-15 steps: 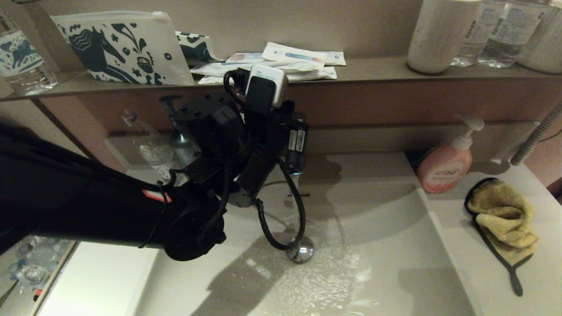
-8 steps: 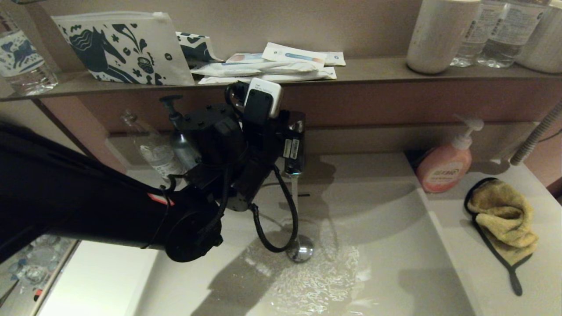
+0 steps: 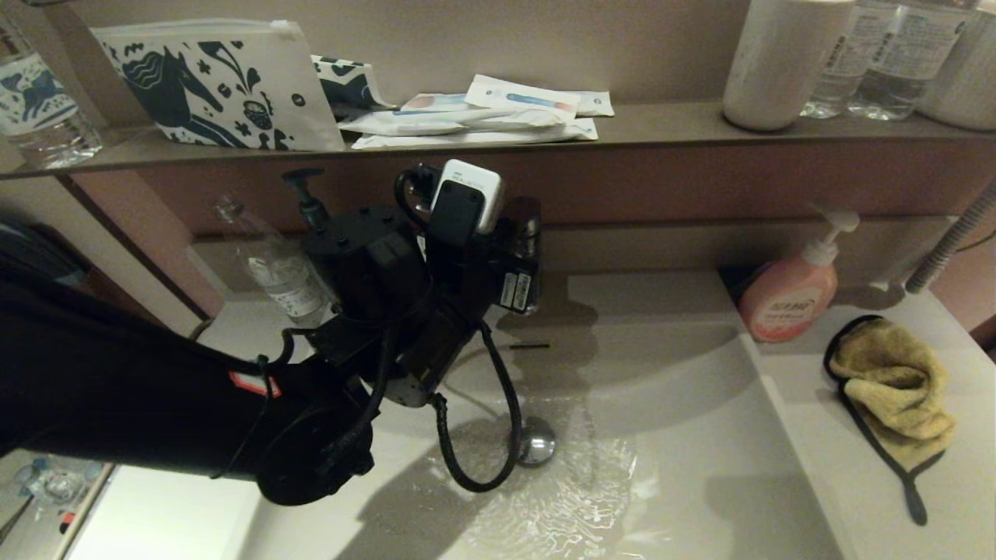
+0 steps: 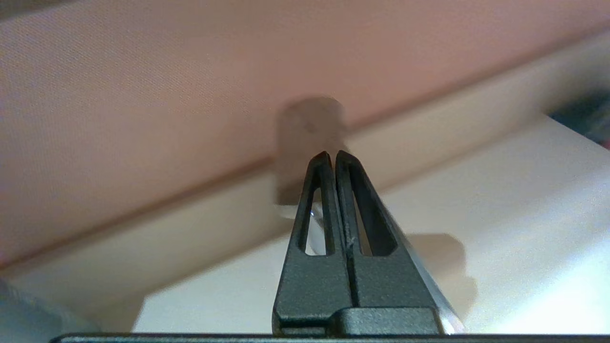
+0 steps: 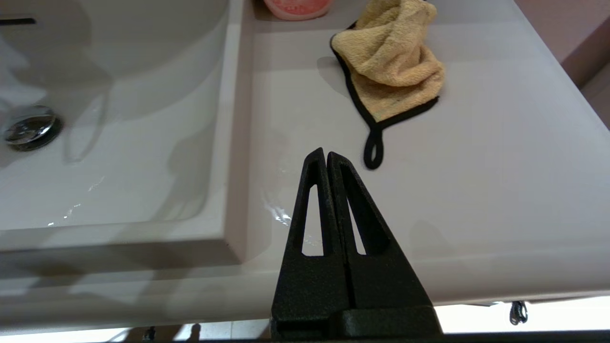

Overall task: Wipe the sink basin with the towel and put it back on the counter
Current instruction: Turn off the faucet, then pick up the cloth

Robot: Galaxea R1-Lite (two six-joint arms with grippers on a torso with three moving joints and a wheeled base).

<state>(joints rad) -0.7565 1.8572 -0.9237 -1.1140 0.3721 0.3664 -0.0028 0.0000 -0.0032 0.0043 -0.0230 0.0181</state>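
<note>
The mustard-yellow towel (image 3: pixel 895 389) (image 5: pixel 391 62) lies crumpled on the off-white counter (image 3: pixel 856 498) (image 5: pixel 476 166) right of the sink basin (image 3: pixel 685 435) (image 5: pixel 143 143), its black loop trailing toward the front. Nothing touches it. My left arm (image 3: pixel 389 272) reaches across the bowl to the tap (image 3: pixel 523 257). In the left wrist view the left gripper (image 4: pixel 330 155) is shut and empty, its tips just short of the blurred tap body (image 4: pixel 310 124). My right gripper (image 5: pixel 326 152) is shut, holds nothing, and hangs over the counter's front edge, short of the towel's loop.
A pink soap bottle (image 3: pixel 790 299) stands behind the towel. Rippling water covers the basin floor around the chrome drain plug (image 3: pixel 537 443) (image 5: pixel 31 126). A clear bottle (image 3: pixel 280 272) stands left of the tap. The brown shelf (image 3: pixel 669 124) above carries pouches, sachets and bottles.
My left wrist has dropped and drawn back a little from the tap. The thin stream of water seen half a second ago no longer falls from the spout.
</note>
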